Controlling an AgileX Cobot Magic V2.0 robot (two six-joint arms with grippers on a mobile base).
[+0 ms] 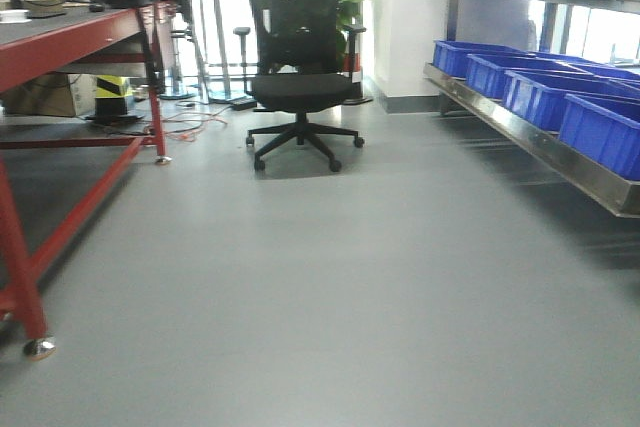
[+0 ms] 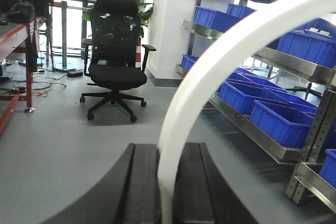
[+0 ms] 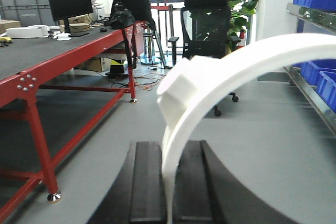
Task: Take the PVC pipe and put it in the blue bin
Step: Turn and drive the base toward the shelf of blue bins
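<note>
The left pincer point(image 2: 167, 149) pinches a curved white pipe point(image 2: 236, 35), its lower end hidden inside the grip. The pipe arcs up and rightward and is cut off by the frame. The right pincer point(image 3: 168, 146) pinches one likewise; whether it is the same pipe is unclear.

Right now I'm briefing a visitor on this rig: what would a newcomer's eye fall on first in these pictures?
The white PVC pipe, arcing up out of the left tool and the right tool, dominates both wrist views. Next come the blue bins on the steel shelving along the right, and the black office chair mid-room.
</note>
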